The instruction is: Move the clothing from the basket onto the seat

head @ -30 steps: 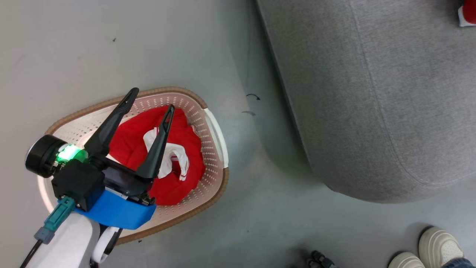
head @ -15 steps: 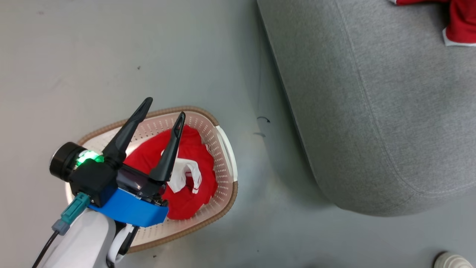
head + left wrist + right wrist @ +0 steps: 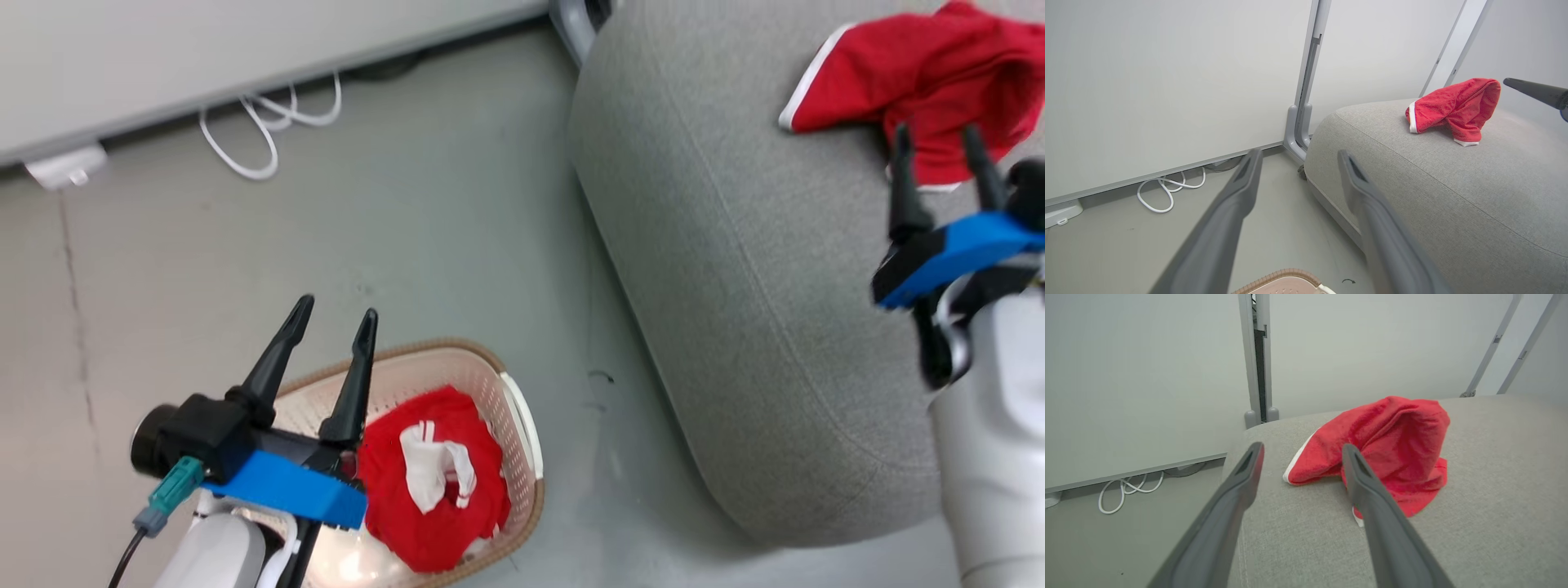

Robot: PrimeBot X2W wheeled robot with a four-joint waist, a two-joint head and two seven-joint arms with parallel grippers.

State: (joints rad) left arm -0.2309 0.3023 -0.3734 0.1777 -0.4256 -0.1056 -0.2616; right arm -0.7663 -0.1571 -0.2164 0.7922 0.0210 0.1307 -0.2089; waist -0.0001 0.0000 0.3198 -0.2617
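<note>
The left tool [image 3: 336, 309] hangs released by the basket [image 3: 498, 392] with one red garment [image 3: 433, 482] in it, while the right tool [image 3: 935, 132], also released, seems near the other garment [image 3: 922, 65] on the sofa [image 3: 735, 286].

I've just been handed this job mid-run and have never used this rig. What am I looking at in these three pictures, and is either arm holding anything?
It is a wheeled robot with two arms, each ending in two long dark fingers. The picture from above is its head camera, looking down: the left gripper is raised above the cream basket on the floor, the right gripper above the grey sofa. The other two come from a camera on each wrist, looking along that arm's own fingers. One red garment with white trim lies on the sofa; a second red garment, with a white striped part, lies in the basket. Both grippers are open and hold nothing.
</note>
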